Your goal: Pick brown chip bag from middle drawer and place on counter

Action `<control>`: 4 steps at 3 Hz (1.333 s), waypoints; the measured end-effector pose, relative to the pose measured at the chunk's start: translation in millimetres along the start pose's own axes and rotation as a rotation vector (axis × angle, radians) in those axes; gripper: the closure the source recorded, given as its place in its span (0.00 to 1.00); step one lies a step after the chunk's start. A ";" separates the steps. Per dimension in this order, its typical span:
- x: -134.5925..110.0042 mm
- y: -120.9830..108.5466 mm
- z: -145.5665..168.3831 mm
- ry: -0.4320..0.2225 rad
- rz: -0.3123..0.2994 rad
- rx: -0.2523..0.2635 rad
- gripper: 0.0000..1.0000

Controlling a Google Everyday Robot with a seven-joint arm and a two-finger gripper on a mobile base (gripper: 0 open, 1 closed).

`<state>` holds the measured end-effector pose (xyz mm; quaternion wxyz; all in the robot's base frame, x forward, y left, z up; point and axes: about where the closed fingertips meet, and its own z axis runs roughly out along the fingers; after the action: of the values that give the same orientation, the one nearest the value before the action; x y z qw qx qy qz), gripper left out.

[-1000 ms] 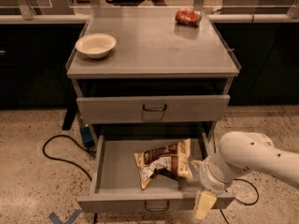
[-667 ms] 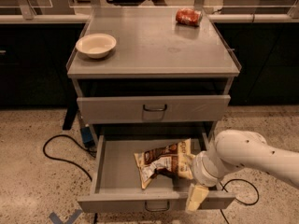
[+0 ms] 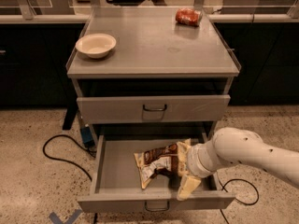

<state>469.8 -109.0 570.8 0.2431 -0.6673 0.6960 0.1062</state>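
Grey metal middle drawer (image 3: 117,168) stands pulled open below a closed upper drawer (image 3: 117,109). The brown chip bag (image 3: 158,163) lies crumpled on the drawer floor, toward 3 o'clock of the floor's centre; the third toward 9 o'clock is bare.

Gripper (image 3: 187,183): inside the drawer at the bag's 4 o'clock edge, touching or just overlapping it, with the white arm (image 3: 243,149) coming in from 3 o'clock. It is spread, not narrowed or already closed on the foil.

Step in hand (judgement): the pick, at the approach-to-grasp stage. Bag not yet lifted; the place step is not begun.

Tabletop (image 3: 154,48), the counter of the task: a cream bowl (image 3: 96,45) at 9 o'clock and a red packet (image 3: 188,17) at 1 o'clock, middle free.

Next move calls for: a firm hold on the bag's near edge, then a lift toward 6 o'clock, clearing the drawer front and the upper drawer's face before rising to the tabletop. Crinkled foil may slip or deform under a shallow pinch.
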 end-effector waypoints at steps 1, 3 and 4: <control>0.6 -15.6 16.0 0.021 0.008 -0.008 0.00; 2.6 -71.0 49.3 0.016 0.063 0.005 0.00; 8.0 -70.1 81.6 0.040 0.073 -0.033 0.00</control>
<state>554.7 -83.6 509.2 0.2140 -0.6472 0.7229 0.1129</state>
